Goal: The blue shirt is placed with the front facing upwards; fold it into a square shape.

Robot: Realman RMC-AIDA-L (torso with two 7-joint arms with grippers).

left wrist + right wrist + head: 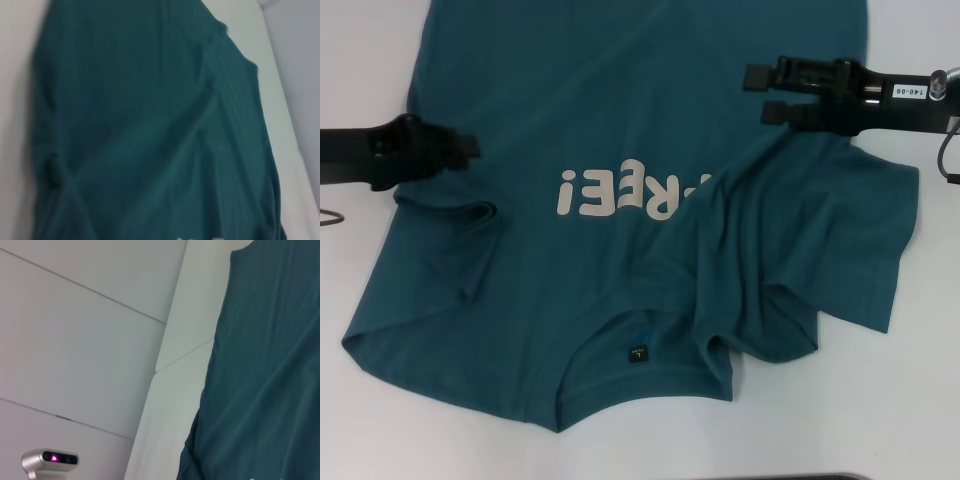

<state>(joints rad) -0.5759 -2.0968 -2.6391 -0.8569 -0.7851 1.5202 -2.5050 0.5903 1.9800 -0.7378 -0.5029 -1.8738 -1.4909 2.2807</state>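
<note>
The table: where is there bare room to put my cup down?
Bare table lies near the robot, right of the blue shirt collar, and at the near left corner. The middle is crowded by the shirt.

A robot test bench in a lab

A plain white table (pixel 880 420) bears only one shirt (pixel 620 130); beyond its edge are bare pale wall panels (pixel 75 330) and a small silver sensor with a pink light (pixel 50 461).

Shirt (pixel 620 130) on table (pixel 880 400), between pincers
</note>
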